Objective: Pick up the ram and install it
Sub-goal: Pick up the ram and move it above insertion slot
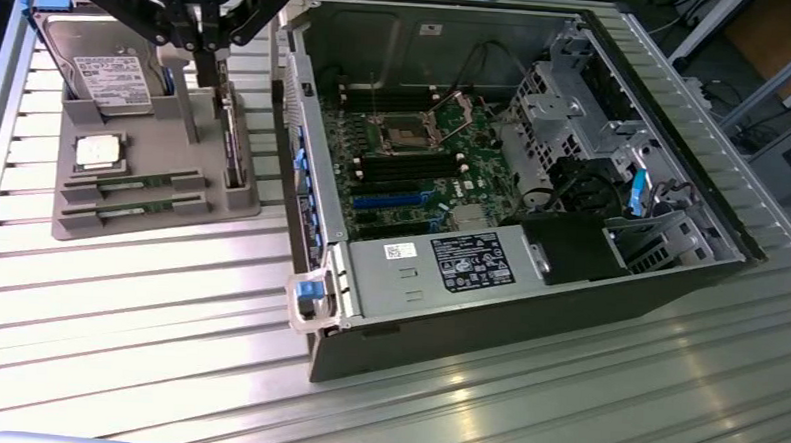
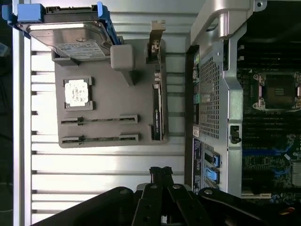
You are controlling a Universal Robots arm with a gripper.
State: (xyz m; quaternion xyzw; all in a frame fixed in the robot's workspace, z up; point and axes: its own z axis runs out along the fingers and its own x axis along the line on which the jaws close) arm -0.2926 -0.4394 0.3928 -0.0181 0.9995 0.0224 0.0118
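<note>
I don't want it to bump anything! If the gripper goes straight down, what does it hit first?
Probably the gray tray, near the dark card standing in it. The gripper hangs high, so the exact spot is unclear.

Dark green ram (image 1: 133,182), grey tray (image 2: 117,94), silver processor (image 2: 76,91), blue-framed hard drive (image 2: 70,40), black tool (image 2: 161,172), green motherboard (image 2: 268,155), ribbed silver table (image 2: 94,165).

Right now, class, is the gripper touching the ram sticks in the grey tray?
Apart. The wrist view shows bare table slats between the gripper and the ram sticks, which lie in their tray slots.
</note>
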